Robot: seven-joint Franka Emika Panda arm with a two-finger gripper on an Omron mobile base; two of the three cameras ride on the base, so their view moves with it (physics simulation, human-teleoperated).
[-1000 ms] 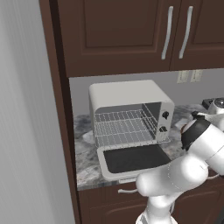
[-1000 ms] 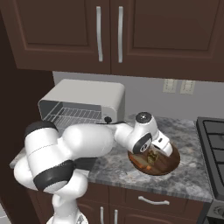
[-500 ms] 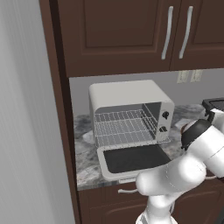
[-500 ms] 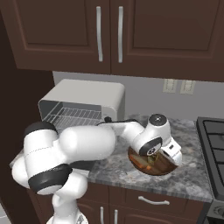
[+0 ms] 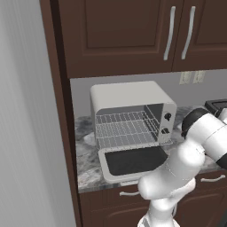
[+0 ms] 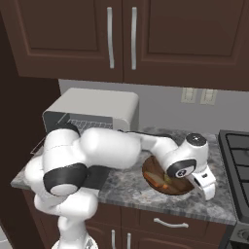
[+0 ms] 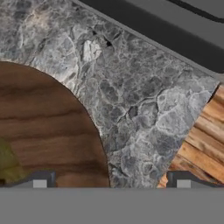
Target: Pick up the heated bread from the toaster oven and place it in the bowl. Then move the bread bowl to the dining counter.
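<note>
The off-white toaster oven (image 5: 133, 115) stands with its dark-glass door dropped and its wire rack bare; it also shows behind my arm as the toaster oven (image 6: 99, 108). To its right sits the dark wooden bowl (image 6: 151, 171) on the marbled counter. The golden-brown bread (image 6: 160, 181) lies inside it. My gripper (image 6: 205, 186) hangs open at the bowl's right rim, holding nothing. In the hand view the gripper (image 7: 111, 183) straddles the rim of the bowl (image 7: 48, 127), and the bread (image 7: 6, 162) peeks in at the left edge. The dining counter is out of view.
A black stove (image 6: 237, 155) borders the counter on the right, seen as the stove (image 7: 175, 26) in the hand view. Wood floor (image 7: 203, 142) lies beyond the counter's front edge. Dark wall cabinets (image 6: 121, 34) hang overhead. A tall dark panel (image 5: 62, 111) closes the left side.
My hand has swung right, from above the bowl's middle to its right rim. The bread stays in the bowl and the jaws stay wide.
</note>
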